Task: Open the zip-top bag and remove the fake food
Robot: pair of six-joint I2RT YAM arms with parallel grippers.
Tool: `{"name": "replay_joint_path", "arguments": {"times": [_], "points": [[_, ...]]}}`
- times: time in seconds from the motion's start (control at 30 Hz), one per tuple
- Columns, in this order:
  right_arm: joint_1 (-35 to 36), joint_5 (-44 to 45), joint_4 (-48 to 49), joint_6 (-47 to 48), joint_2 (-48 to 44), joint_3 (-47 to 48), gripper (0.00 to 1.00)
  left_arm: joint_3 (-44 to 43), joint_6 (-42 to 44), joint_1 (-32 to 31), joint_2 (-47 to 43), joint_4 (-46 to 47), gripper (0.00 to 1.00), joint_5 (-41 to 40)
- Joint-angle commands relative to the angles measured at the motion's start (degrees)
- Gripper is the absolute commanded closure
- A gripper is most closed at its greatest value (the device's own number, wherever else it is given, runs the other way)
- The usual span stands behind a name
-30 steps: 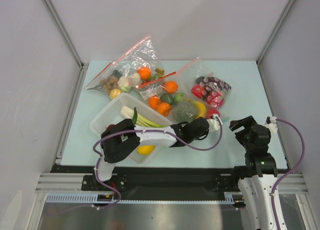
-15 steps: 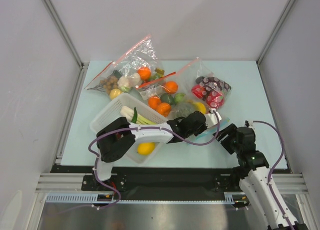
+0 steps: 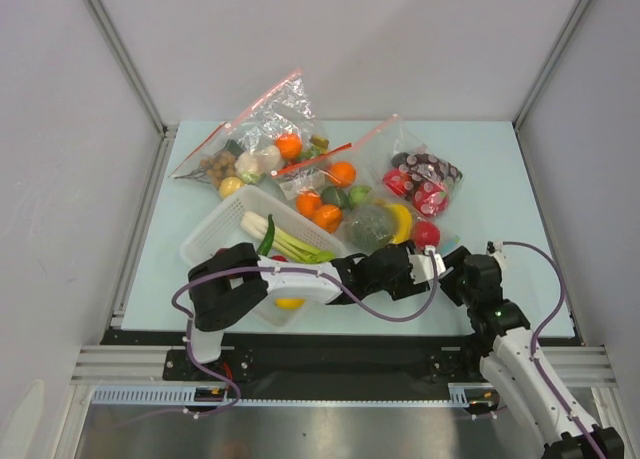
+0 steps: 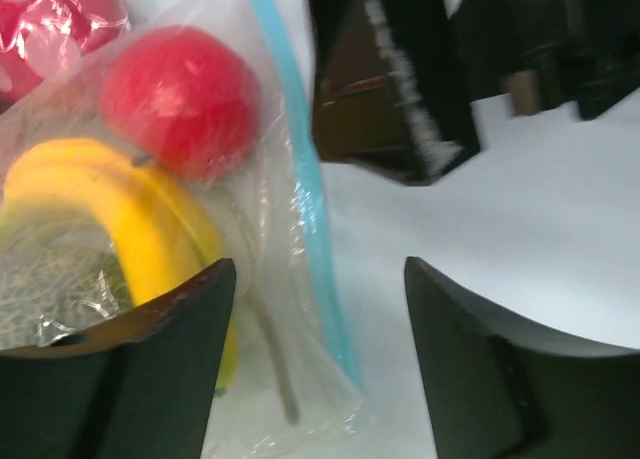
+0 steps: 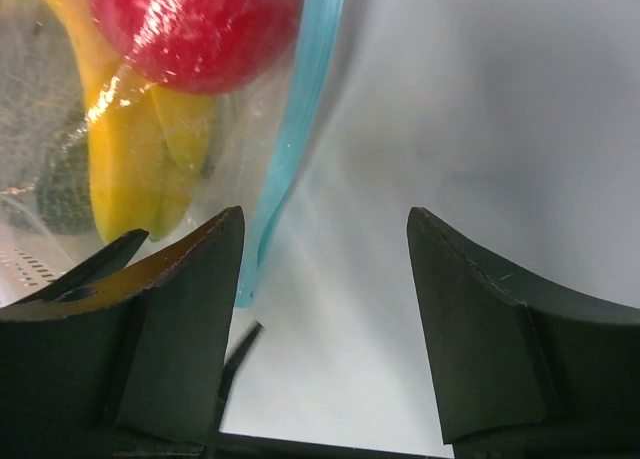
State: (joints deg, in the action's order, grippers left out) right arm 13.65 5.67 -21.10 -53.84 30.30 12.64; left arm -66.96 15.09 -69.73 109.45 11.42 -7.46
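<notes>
The zip-top bag (image 3: 385, 224) lies on the table with its light blue zip strip (image 4: 315, 219) toward the near right. Inside it is the fake food: a red round fruit (image 4: 180, 99), a yellow banana (image 4: 110, 209) and a netted melon (image 4: 45, 289). My left gripper (image 4: 320, 279) is open and straddles the strip's corner without pinching it. My right gripper (image 5: 325, 229) is also open over bare table, the strip (image 5: 295, 109) just beside its left finger. In the top view both grippers (image 3: 420, 269) (image 3: 458, 269) meet at the bag's near right corner.
A white basket (image 3: 215, 244) with green stalks and a yellow fruit sits under my left arm. Clear bags with red strips (image 3: 270, 129) (image 3: 330, 184) and a bag of red pieces (image 3: 425, 179) lie behind. The table's near edge is close below the grippers.
My left gripper has opened and let go of the bag's zip edge, and the bag has settled back. My right gripper has moved left and in toward the bag's corner.
</notes>
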Motion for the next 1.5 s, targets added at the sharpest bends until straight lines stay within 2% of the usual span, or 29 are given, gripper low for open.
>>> {"name": "replay_joint_path", "arguments": {"times": [0.0, 0.03, 0.27, 0.53, 0.77, 0.83, 0.93, 1.03, 1.2, 1.3, 1.47], "points": [[0.1, 3.9, 1.2, -0.5, -2.3, 1.2, 0.29, -0.6, 2.8, -1.5, 0.6, 5.0, 0.25, -2.4], [-0.1, 3.9, 0.8, -0.6, -2.9, 1.2, 0.28, -0.9, 3.1, -1.6, 1.1, 5.2, 0.19, -3.2], [-5.0, 1.0, -3.1, 0.1, -8.7, 1.5, 0.25, -0.3, 7.9, -2.3, 4.5, 9.8, 0.18, -12.1], [-14.7, -8.6, -3.1, 1.8, -9.5, 1.2, 0.24, -0.7, 12.2, -2.4, 7.1, 11.0, 0.19, -14.9], [-16.2, -10.2, -2.7, 2.3, -9.3, 1.0, 0.24, 0.9, 13.9, -2.7, 7.1, 11.5, 0.20, -14.4], [-16.2, -10.4, -2.4, 2.1, -9.2, 0.9, 0.24, 0.3, 14.5, -2.7, 7.6, 10.9, 0.25, -14.9], [-16.4, -10.9, -2.2, 2.0, -9.1, 0.8, 0.24, 0.0, 15.3, -2.8, 8.2, 10.6, 0.44, -15.4], [-16.6, -11.0, -2.3, 2.3, -9.1, 1.1, 0.24, 0.1, 16.2, -2.9, 8.7, 10.1, 0.47, -15.4], [-16.9, -11.2, -2.1, 2.5, -9.1, 1.0, 0.23, 2.4, 16.3, -3.4, 7.2, 12.0, 0.44, -14.9], [-17.0, -11.6, -1.9, 2.3, -9.1, 0.7, 0.23, 2.4, 14.2, -3.4, 5.9, 11.9, 0.35, -14.1], [-17.2, -12.1, -1.7, 2.7, -8.9, 0.8, 0.23, 3.0, 10.6, -3.4, 4.2, 12.3, 0.31, -11.0]]}}
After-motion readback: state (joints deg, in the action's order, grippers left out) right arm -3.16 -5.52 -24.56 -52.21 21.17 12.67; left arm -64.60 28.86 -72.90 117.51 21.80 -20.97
